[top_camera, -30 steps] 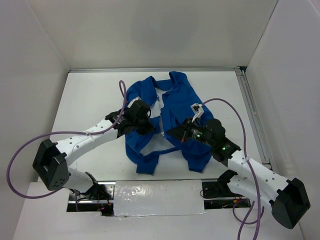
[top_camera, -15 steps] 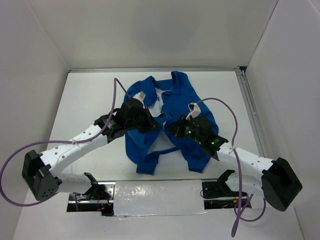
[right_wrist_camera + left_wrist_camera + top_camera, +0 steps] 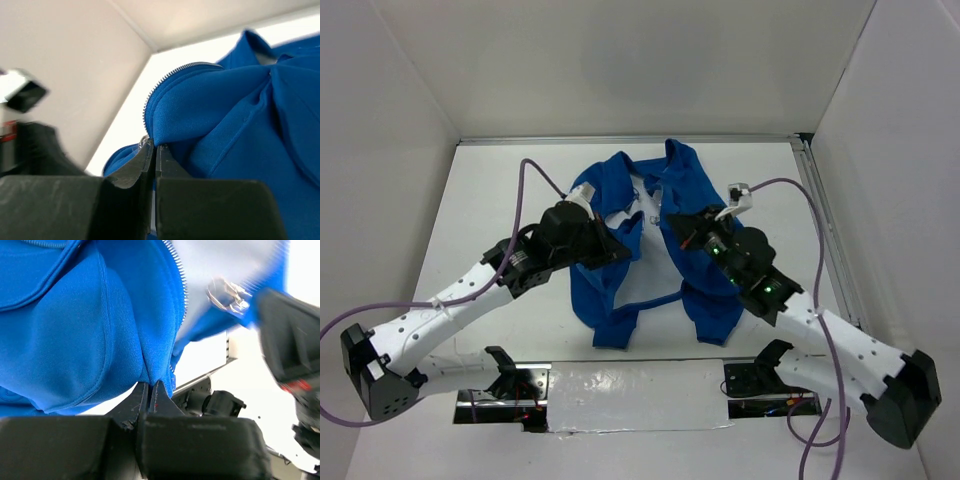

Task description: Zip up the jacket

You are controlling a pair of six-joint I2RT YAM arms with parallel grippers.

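Note:
The royal-blue jacket (image 3: 705, 200) lies open on the white table, collar toward the back, white lining showing in the middle. My left gripper (image 3: 623, 250) is shut on the left front edge of the jacket (image 3: 75, 330), beside the silver zipper teeth (image 3: 181, 295). My right gripper (image 3: 677, 228) is shut on the right front edge of the jacket (image 3: 240, 110), where the zipper teeth (image 3: 150, 97) curve over the fold. Both edges are lifted off the table. The zipper slider is not clearly visible.
White walls enclose the table on the left, back and right. A metal rail (image 3: 825, 230) runs along the right side. The arm bases and a taped strip (image 3: 630, 390) sit at the near edge. Purple cables loop over both arms.
Both grippers have moved up, pulling the jacket's front edges with them. The right gripper went back and slightly right; the left arm stretched out.

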